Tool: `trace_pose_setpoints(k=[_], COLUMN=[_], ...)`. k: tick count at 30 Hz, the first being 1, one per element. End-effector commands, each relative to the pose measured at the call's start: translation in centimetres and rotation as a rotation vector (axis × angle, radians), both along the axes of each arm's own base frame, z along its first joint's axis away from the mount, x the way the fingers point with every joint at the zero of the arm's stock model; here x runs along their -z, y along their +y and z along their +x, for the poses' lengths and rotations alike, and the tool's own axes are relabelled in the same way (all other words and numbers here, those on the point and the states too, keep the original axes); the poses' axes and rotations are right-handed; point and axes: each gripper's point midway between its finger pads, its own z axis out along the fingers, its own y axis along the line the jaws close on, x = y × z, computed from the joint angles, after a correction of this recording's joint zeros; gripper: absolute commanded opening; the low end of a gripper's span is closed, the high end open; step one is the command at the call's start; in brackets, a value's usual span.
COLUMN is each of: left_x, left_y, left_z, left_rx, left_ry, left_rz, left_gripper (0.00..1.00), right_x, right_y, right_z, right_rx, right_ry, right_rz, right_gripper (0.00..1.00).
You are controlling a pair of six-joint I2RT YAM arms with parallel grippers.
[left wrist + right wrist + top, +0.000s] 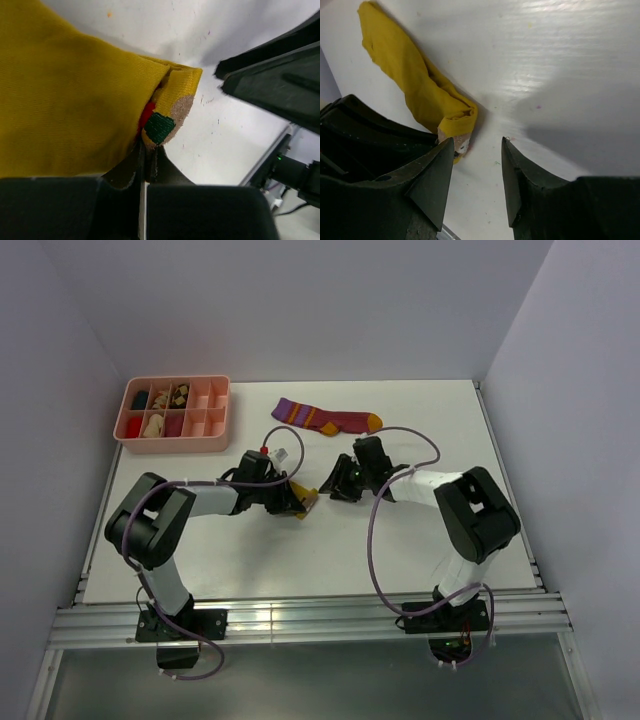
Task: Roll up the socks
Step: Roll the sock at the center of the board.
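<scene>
White tabletop (320,560) carries the mustard-yellow sock (420,85) near its middle, its end pinched by the left gripper (146,167); the right gripper (477,172), jaws spread just beside, should close squarely on that folded end

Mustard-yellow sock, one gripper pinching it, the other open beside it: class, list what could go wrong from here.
The left gripper pinches the mustard-yellow sock only near its end; a pull could slip it free.
The right gripper stands open beside the folded end, so that fold may unroll.
The two grippers sit close together and might collide.
</scene>
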Motion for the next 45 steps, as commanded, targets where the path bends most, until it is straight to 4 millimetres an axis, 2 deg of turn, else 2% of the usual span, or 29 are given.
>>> trace_pose_setpoints(k=[1, 5, 9, 17, 23, 29, 39, 43, 45], left_x=[3.9, 4.5, 5.2, 5.7, 6.0, 6.2, 6.3, 6.3, 6.2], left_y=[2.3, 2.6, 2.6, 2.4, 3.3, 4.1, 4.1, 4.0, 4.1], left_z=[-4.3, -5.0, -5.4, -5.6, -5.1, -5.0, -5.3, -5.3, -5.1], left_rx=[0.000, 0.000, 0.003, -0.002, -0.057, -0.090, -0.094, -0.097, -0.101], left_ry=[0.200, 0.230, 0.270, 0.313, 0.333, 0.344, 0.359, 0.358, 0.353], left_rz=[0.070, 0.069, 0.063, 0.049, 0.060, 0.071, 0.069, 0.065, 0.066], left_gripper=[0.01, 0.01, 0.01, 0.01, 0.01, 0.01, 0.01, 0.01, 0.01], right_x=[-0.9, -0.2, 0.9, 3.0, 2.1, 2.4, 2.8, 4.3, 4.6], right_y=[2.3, 4.0, 4.5, 4.1, 4.2, 3.9, 4.9, 5.3, 5.5], right_z=[0.7, 0.5, 0.1, -1.4, -1.9, -3.0, -2.9, -3.6, -4.1], right_rx=[-0.036, -0.060, -0.050, -0.027, -0.077, -0.099, -0.095, -0.113, -0.135], right_ry=[-0.057, -0.042, -0.006, 0.060, 0.040, 0.049, 0.067, 0.125, 0.145], right_rz=[0.091, 0.116, 0.112, 0.085, 0.069, 0.025, -0.031, -0.053, -0.058], right_gripper=[0.50, 0.50, 0.50, 0.48, 0.48, 0.49, 0.50, 0.43, 0.34])
